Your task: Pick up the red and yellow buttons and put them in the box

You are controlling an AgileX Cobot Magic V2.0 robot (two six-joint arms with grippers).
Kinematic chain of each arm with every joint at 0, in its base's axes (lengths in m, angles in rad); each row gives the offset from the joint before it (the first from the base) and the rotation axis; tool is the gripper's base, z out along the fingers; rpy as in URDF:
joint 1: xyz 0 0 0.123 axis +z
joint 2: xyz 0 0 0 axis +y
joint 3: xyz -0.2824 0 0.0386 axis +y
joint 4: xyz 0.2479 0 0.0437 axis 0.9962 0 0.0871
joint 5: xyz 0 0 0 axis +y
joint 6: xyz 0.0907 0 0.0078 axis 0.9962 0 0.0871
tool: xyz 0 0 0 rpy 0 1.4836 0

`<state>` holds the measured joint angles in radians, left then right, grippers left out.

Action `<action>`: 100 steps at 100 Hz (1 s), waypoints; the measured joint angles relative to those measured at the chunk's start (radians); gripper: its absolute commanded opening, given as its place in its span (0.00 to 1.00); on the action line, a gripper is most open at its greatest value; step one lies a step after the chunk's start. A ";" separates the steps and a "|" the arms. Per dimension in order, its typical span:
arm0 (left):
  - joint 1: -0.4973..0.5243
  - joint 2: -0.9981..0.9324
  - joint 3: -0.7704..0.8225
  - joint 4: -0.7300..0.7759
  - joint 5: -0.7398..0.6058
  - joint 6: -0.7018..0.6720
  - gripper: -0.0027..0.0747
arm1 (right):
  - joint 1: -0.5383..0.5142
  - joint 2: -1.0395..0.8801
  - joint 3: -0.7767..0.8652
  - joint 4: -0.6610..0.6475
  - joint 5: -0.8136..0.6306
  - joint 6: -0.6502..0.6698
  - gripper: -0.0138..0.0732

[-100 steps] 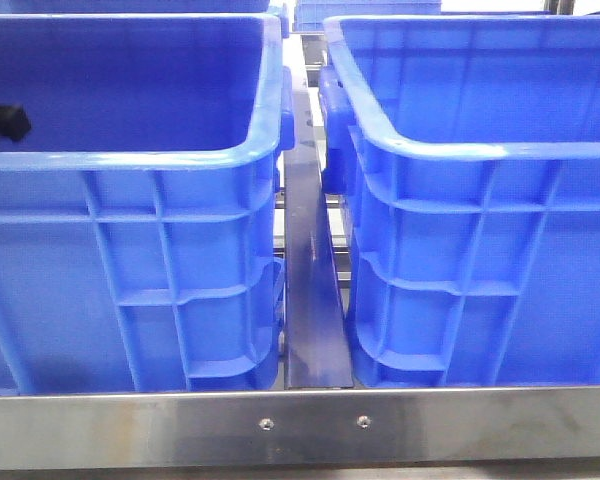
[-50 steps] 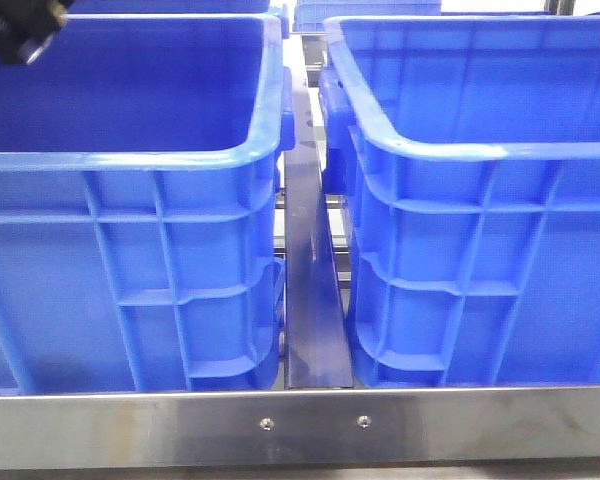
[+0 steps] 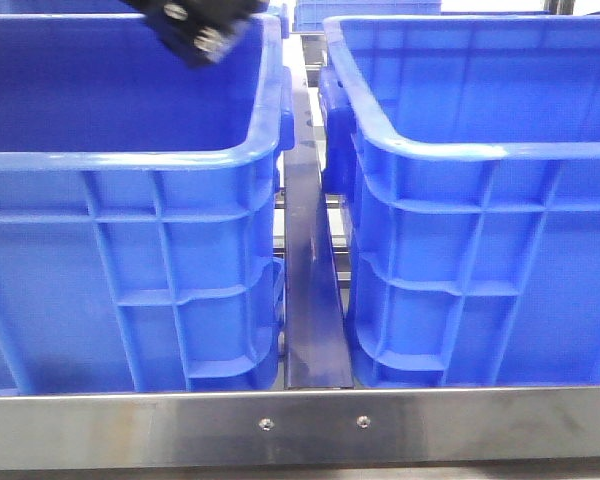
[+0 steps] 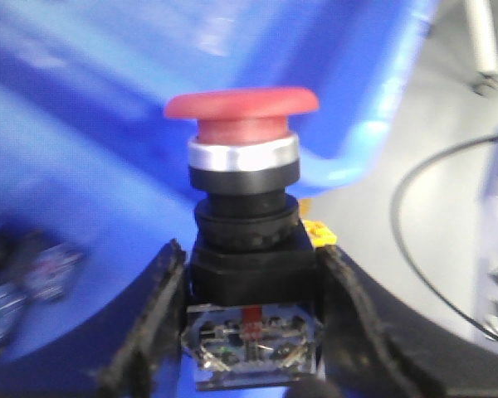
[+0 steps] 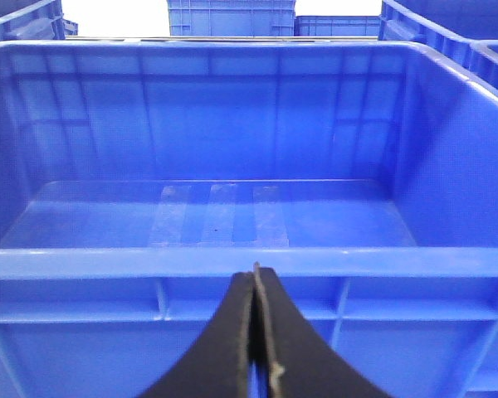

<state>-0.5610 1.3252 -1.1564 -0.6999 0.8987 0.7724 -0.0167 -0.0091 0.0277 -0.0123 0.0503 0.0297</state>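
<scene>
Red button [image 4: 242, 124], upright between jaws

Left pincer [image 4: 251, 332] was clamped on the black body of a red button [image 4: 242, 124], one finger [image 4: 145, 332] on each side, cap pointing away from the wrist. In the front view, the left arm [image 3: 195, 25] showed at the top edge. Right pincer [image 5: 256, 332] had fingers pressed together, holding nothing.

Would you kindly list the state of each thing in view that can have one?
Red button: lifted, upright, clamped by its black base.
Left tool: shut on the red button, above the left bin.
Right tool: shut, empty, facing the right bin.
Left bin: open-topped; contents hidden in the front view.
Right bin: open-topped, floor bare.
</scene>
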 measured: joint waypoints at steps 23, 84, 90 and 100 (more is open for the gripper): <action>-0.051 0.034 0.000 -0.059 -0.006 0.001 0.23 | 0.000 0.000 0.000 0.012 -0.010 -0.001 0.09; -0.051 0.046 0.000 -0.079 -0.018 0.001 0.23 | 0.034 0.199 -0.450 0.094 0.495 -0.001 0.19; -0.051 0.046 0.000 -0.079 -0.018 0.001 0.23 | 0.034 0.264 -0.497 0.109 0.519 -0.001 0.31; -0.051 0.046 0.000 -0.079 -0.018 0.001 0.23 | 0.034 0.361 -0.565 0.173 0.551 -0.001 0.58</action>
<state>-0.6121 1.3716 -1.1564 -0.7785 0.8806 0.7731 0.0172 0.3515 -0.5375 0.1603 0.6016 0.0290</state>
